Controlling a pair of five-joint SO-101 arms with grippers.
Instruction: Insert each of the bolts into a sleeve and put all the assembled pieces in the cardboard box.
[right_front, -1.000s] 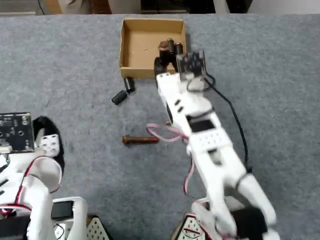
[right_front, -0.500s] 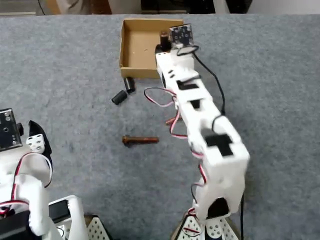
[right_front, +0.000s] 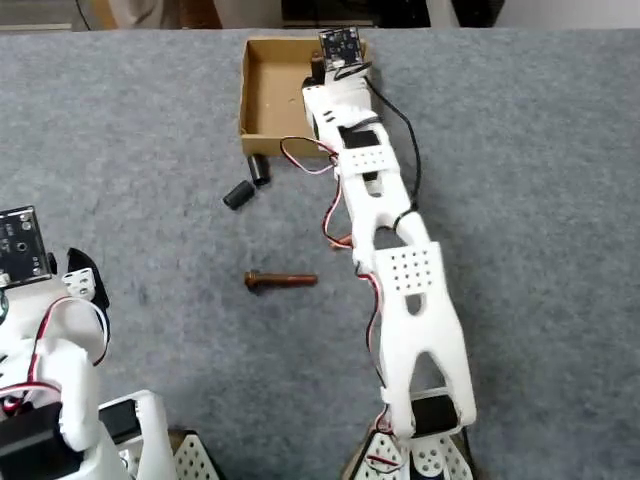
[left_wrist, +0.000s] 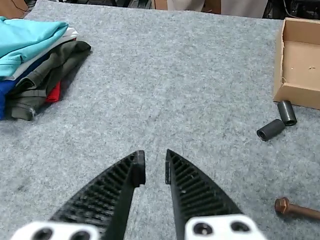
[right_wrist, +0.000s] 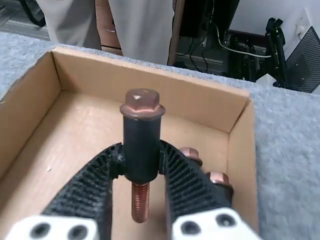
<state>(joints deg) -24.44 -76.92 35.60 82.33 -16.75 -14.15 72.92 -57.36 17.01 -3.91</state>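
the grey felt table spreads under both arms. the right arm stretches far across it to the cardboard box at the far edge, while the left arm sits folded near its own base, well apart from the box. a pile of folded clothes lies on the felt off to one side in the left wrist view.

the right gripper hangs over the inside of the box, near the wall on the arm's side. its two ribbed fingers are clamped on a black sleeve held upright between them, gripped at the sleeve's lower half. a copper bolt runs through the sleeve: its flanged head sits on the sleeve's top, above the fingertips, and its threaded end sticks out below, between the fingers. the piece is above the box floor; whether it touches cannot be told.

the left gripper hovers over bare felt, its fingers only a narrow gap apart with nothing between them.

a loose bolt lies flat on the felt between the arms. two loose sleeves lie just outside the box's near wall, close together. two more copper bolt heads show in the box's corner, just past one finger.
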